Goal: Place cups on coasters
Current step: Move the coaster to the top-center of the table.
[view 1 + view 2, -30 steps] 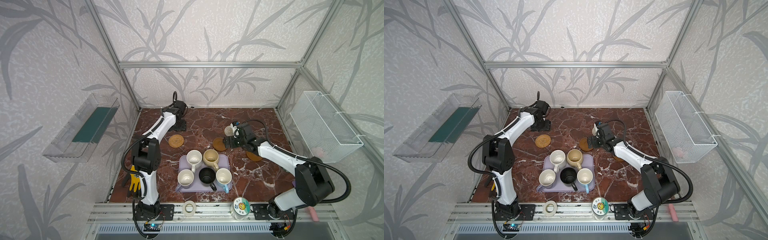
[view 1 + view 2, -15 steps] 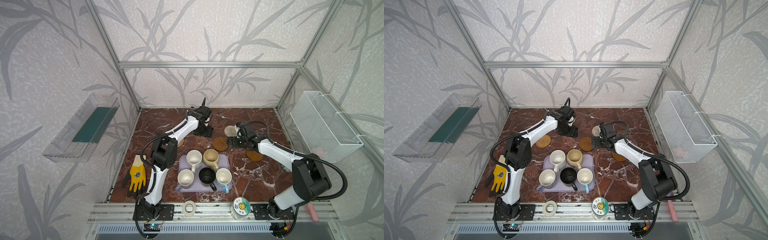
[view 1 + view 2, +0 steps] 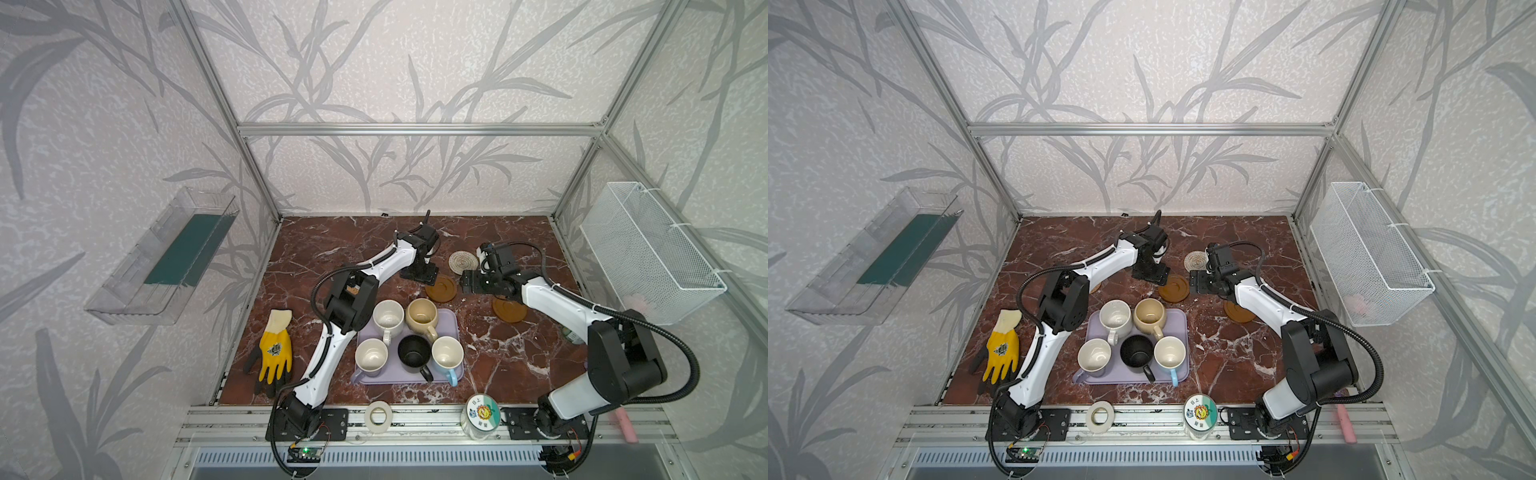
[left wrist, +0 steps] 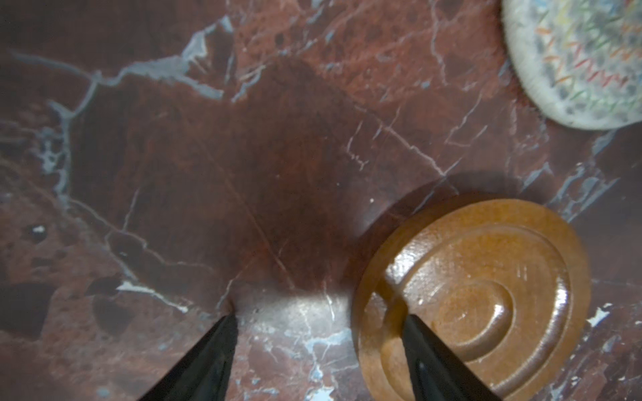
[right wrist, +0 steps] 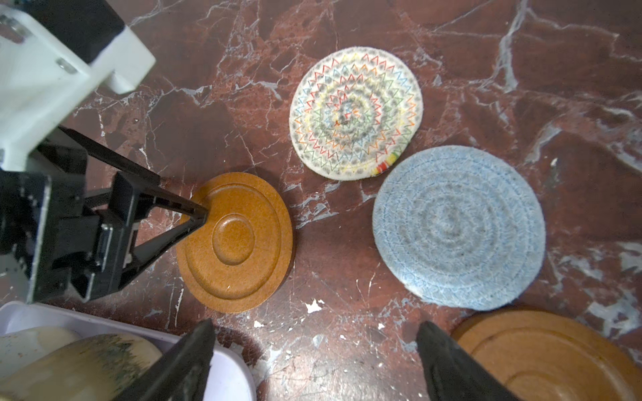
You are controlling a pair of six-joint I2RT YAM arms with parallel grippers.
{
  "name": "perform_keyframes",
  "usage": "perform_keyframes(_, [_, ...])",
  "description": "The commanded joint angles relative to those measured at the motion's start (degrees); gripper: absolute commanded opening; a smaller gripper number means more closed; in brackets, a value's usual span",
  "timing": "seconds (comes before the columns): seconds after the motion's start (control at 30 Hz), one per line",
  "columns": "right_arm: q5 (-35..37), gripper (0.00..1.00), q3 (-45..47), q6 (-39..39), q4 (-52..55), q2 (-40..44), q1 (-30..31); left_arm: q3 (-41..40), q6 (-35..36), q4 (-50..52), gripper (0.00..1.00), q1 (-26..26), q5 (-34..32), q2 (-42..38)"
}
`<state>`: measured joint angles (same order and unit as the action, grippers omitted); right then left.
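The cups (image 3: 388,318) stand upright on the lavender tray (image 3: 452,330), handles toward its robot-side edge; beyond it the right gripper (image 5: 314,324) and left gripper (image 4: 319,317) gape empty, the left straddling the rim of a brown coaster (image 4: 486,295).

Five mugs (image 3: 388,318) (image 3: 422,316) (image 3: 371,358) (image 3: 414,353) (image 3: 447,355) are sitting on one tray (image 3: 451,326). Two wooden coasters (image 5: 239,243) (image 5: 549,357) and three woven coasters (image 5: 356,113) (image 5: 458,227) (image 3: 1095,287) are lying out. One glove (image 3: 274,353), one tape roll (image 3: 378,415) and one jar (image 3: 482,411) are also showing.
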<state>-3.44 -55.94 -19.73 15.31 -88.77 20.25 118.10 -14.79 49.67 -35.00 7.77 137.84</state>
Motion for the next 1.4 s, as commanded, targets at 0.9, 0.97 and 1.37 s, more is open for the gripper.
perform_keyframes(0.9, [-0.98,0.91,2.86,-0.58,-1.70,3.34,-0.04,0.85,-4.19,10.10,0.51,0.41,-18.27,2.94])
perform_keyframes(0.97, [-1.79,0.91,2.56,-0.15,-1.82,3.21,-0.04,-1.88,-4.89,9.43,0.50,1.79,-17.92,1.06])
perform_keyframes(1.37, [-3.33,0.91,1.32,-0.67,-2.84,1.77,0.14,-13.57,-5.19,5.95,0.45,8.43,-21.12,-6.69])
